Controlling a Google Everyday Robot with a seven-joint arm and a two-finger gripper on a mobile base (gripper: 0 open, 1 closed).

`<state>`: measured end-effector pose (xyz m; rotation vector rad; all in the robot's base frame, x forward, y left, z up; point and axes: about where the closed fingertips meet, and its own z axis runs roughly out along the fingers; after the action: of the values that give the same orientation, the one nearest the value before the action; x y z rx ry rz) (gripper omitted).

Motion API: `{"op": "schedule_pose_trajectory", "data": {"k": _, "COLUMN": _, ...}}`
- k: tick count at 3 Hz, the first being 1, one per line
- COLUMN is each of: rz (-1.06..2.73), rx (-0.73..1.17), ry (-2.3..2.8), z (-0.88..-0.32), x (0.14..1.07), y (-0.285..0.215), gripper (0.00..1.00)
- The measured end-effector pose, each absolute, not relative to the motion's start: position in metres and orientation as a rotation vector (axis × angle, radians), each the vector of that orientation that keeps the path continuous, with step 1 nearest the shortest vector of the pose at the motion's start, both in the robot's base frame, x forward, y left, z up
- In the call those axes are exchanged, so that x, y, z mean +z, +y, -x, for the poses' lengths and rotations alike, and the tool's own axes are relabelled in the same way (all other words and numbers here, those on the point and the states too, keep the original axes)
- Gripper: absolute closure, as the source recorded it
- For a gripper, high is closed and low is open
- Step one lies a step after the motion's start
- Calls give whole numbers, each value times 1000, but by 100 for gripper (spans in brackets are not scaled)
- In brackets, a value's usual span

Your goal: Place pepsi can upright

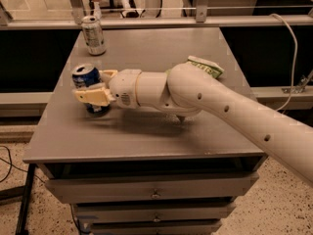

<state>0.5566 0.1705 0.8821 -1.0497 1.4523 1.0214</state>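
The pepsi can point(86, 77), blue with a silver top, stands upright near the left edge of the grey table point(146, 136). Its base seems to rest on the tabletop. My gripper point(94, 95) reaches in from the right and is opening around the pepsi can, with a cream finger point(92, 97) across the can's front and the other finger behind it. The middle of the can is hidden by the fingers.
A silver-white can with green markings point(93, 35) stands upright at the table's back left. A green and white packet point(206, 66) lies behind my arm at mid-right. The table's left edge is close to the pepsi can. Drawers point(155, 194) sit below the tabletop.
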Motion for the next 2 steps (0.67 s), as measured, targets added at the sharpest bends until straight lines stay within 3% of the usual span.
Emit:
{"op": "schedule_pose_trajectory", "data": {"k": 1, "rz": 1048, "rx": 1016, "ry": 1481, "z": -551, "x": 875, "y": 160, "gripper": 0}}
{"op": "schedule_pose_trajectory", "data": {"k": 2, "rz": 1068, "rx": 991, "ry": 1516, "z": -549, "x": 870, "y": 134, "gripper": 0}}
